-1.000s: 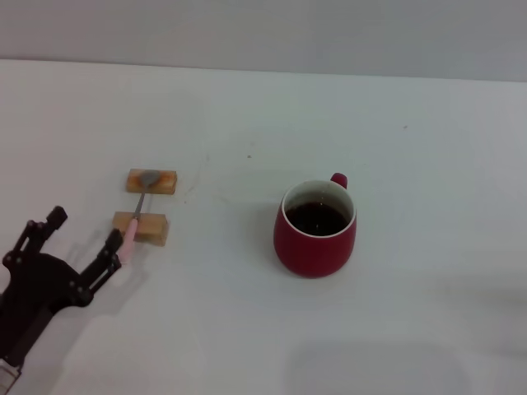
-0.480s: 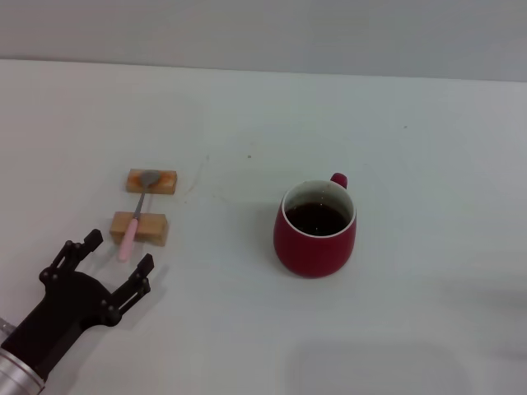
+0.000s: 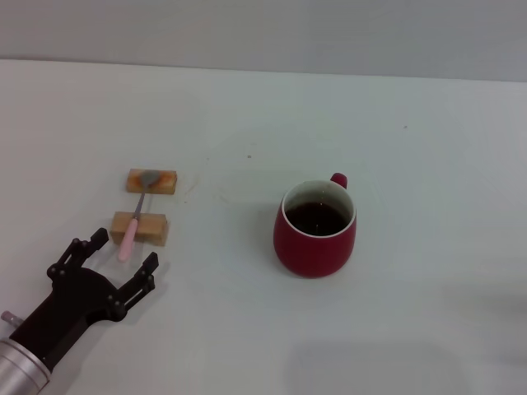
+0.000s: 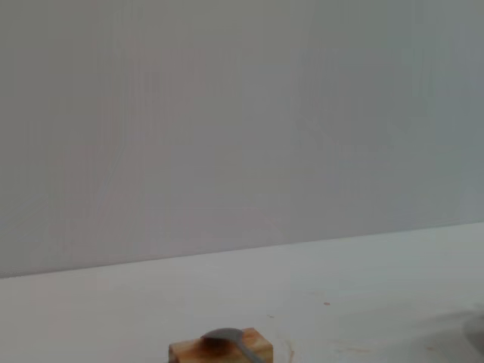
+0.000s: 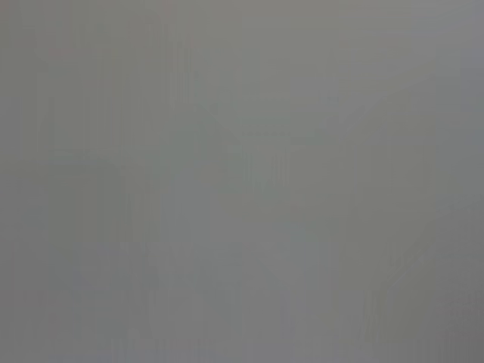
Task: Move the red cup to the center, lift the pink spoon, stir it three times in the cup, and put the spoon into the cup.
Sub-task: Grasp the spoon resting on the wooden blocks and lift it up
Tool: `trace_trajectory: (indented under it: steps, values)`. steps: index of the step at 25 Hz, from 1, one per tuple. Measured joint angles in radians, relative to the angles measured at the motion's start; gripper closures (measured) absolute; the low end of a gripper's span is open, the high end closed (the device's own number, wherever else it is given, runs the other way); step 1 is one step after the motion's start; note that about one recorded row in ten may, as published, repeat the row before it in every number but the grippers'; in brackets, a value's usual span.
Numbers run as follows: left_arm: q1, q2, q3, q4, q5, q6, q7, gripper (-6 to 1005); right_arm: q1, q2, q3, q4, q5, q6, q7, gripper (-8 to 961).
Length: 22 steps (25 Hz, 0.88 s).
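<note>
Since a moment ago my left gripper (image 3: pixel 120 260) has slid in from the left edge and now sits low on the white table (image 3: pixel 428 148), just in front of the spoon's handle end. Between the last two looks it only crept a tiny bit closer. Its two black fingers (image 3: pixel 145 274) are spread wide apart and they hold nothing.

Lying across two little wooden blocks is the pink spoon (image 3: pixel 134 221). Its grey bowl rests on the far block (image 3: pixel 151 180), and its pink handle goes over the near block (image 3: pixel 140 227) and sticks out toward my gripper. My fingers are near the handle tip but not touching it, as far as I can see.

Well off to the right of the spoon stands the red cup (image 3: pixel 315 228), near the middle of the table. It is upright, with dark drink inside and its small handle pointing away from me.

From the left wrist camera I see only the far block with the spoon's bowl on it. My right gripper is out of sight.
</note>
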Motion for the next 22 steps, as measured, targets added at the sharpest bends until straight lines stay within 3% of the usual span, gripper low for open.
trace_trajectory:
  steps: [13, 18, 22]
  values:
    - [0.003, 0.000, 0.003, 0.010, 0.001, -0.004, 0.000, 242, -0.002, 0.000, 0.000, 0.000, -0.003, -0.003, 0.001, 954]
    - [0.004, 0.000, 0.003, 0.010, 0.002, -0.007, -0.003, 466, -0.002, -0.001, -0.009, 0.000, -0.004, -0.003, 0.002, 954]
    - [0.005, 0.000, 0.003, 0.010, 0.002, -0.008, -0.003, 467, -0.002, -0.002, -0.011, 0.000, -0.004, -0.003, 0.002, 954]
